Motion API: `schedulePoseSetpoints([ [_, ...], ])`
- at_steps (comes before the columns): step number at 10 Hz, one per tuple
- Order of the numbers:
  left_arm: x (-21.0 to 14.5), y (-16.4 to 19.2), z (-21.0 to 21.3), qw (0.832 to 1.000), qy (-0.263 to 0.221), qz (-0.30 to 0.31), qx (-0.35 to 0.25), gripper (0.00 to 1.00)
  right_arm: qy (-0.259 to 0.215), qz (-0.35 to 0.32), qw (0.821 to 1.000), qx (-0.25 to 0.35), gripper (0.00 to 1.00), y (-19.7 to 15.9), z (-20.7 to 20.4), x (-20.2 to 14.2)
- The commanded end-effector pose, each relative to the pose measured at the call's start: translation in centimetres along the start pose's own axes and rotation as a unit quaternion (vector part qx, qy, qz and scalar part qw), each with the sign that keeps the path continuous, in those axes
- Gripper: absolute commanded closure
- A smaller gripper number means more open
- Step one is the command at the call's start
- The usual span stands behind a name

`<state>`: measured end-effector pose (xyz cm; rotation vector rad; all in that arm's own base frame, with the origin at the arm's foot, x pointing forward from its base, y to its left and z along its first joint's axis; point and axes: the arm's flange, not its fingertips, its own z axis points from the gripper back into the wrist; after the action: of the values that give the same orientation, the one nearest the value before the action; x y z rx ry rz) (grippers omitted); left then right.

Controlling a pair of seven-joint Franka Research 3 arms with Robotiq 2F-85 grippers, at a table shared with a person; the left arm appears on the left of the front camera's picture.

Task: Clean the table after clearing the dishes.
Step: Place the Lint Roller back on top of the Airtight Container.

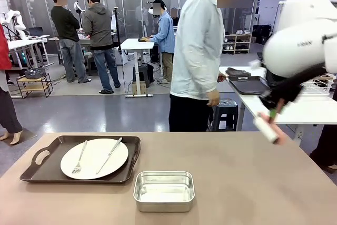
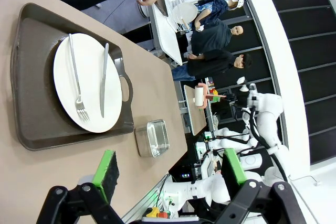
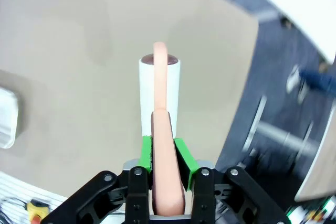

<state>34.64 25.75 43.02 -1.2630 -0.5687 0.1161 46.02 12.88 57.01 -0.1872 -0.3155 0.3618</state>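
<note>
Obs: right gripper point(image 3: 163, 153) clamped on pink handle of white roller point(image 3: 160, 90), near table point(image 1: 253, 183) far right edge; remaining plate point(image 1: 92, 154) on tray point(image 1: 52, 171) lies at table's left, long axis crosswise, nearer wide-open left gripper point(image 2: 170, 167)

Matt table point(image 1: 253, 172); shiny steel pan point(image 1: 164, 191) (duller inside); glossy plate point(image 1: 95, 159).

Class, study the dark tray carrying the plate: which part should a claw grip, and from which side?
Probably the cut-out handle at the left end of the tray, approached from above on the left: its slot admits one finger, while the plate covers the middle.
</note>
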Motion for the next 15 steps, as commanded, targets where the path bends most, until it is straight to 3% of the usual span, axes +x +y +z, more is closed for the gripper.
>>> schedulePoseSetpoints([
  [1, -0.1, -0.1, 0.3, 1.000, -0.001, -0.001, -0.001, 0.00, -0.057, 0.180, 0.981, 0.049, 0.78, 6.0, 2.3, 5.1],
  [3, -0.1, -0.1, 0.3, 1.000, -0.001, -0.001, -0.001, 0.00, -0.059, 0.325, 0.940, 0.087, 0.78, 14.8, 2.6, 9.5],
  [5, -0.1, -0.1, 0.3, 1.000, -0.001, -0.001, -0.001, 0.00, -0.034, 0.450, 0.882, 0.134, 0.78, 23.2, 1.5, 11.1],
  [7, -0.1, -0.1, 0.3, 1.000, -0.001, -0.001, -0.001, 0.00, 0.006, 0.498, 0.847, 0.188, 0.78, 26.6, 0.0, 10.3],
  [9, -0.1, -0.1, 0.3, 1.000, -0.001, -0.001, -0.001, 0.00, 0.051, 0.537, 0.817, 0.205, 0.78, 27.4, -0.5, 9.2],
  [12, -0.1, -0.1, 0.3, 1.000, -0.001, -0.001, -0.001, 0.00, 0.074, 0.548, 0.805, 0.214, 0.78, 28.2, -0.3, 7.8],
  [13, -0.1, -0.1, 0.3, 1.000, -0.001, -0.001, -0.001, 0.00, 0.076, 0.466, 0.879, 0.067, 0.78, 26.6, 0.8, 8.8],
  [14, -0.1, -0.1, 0.3, 1.000, -0.001, -0.001, -0.001, 0.00, 0.073, 0.539, 0.812, 0.212, 0.78, 27.9, -0.8, 8.2],
  [15, -0.1, -0.1, 0.3, 1.000, -0.001, -0.001, -0.001, 0.00, 0.073, 0.539, 0.812, 0.212, 0.78, 27.9, -0.8, 8.2],
])
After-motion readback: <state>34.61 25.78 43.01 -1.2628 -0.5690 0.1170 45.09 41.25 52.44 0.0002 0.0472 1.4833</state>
